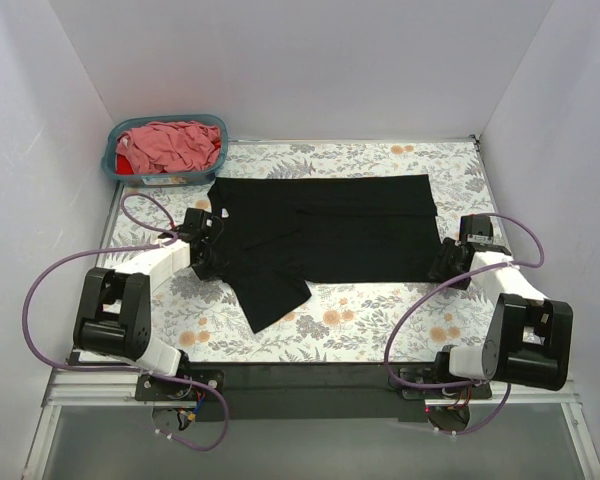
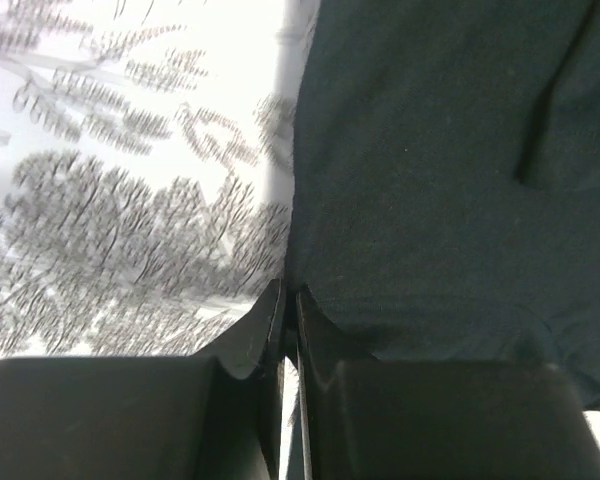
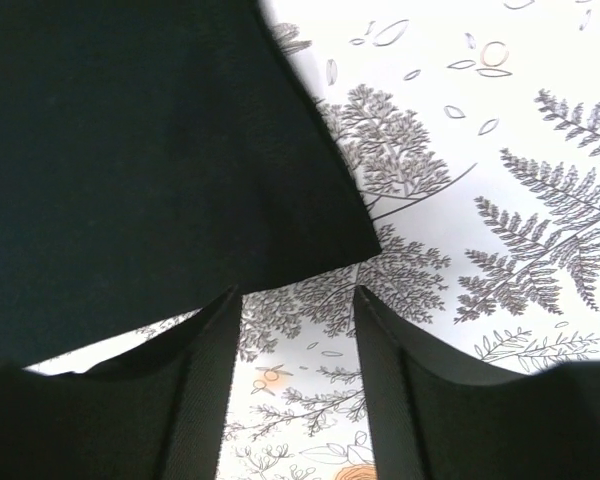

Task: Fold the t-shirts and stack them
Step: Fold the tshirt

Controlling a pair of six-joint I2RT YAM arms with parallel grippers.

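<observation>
A large black short-sleeved cloth shirt [image 1: 320,235] lies spread flat across the middle of the desk [image 1: 380,320], which is covered in a white sheet printed with grey ferns and orange flowers. The collar end of the shirt points toward the left side and the straight hem toward the right. One sleeve [image 1: 275,295] sticks out at an angle toward the near edge, and a small white mark [image 1: 225,212] shows by the collar. In the far left corner stands a teal plastic basket [image 1: 112,165] holding a crumpled dusty pink cloth [image 1: 175,143], with a bit of red cloth [image 1: 125,160] showing at its left side. The left arm [image 1: 165,262] reaches in to the collar end of the shirt. In its wrist view the left fingers [image 2: 250,340] are pressed tightly together. The shirt's edge [image 2: 450,170] runs straight down into the seam between them, so they look to be nipping the cloth there, with bare fern print to their left. The right arm [image 1: 495,275] reaches to the near right corner of the hem. In its wrist view the right fingers [image 3: 205,380] stand apart with only the printed desk cover between them. The corner of the black cloth [image 3: 130,150] ends just beyond their tips, and the left one sits close under the hem. Whether that finger touches the cloth cannot be told.
</observation>
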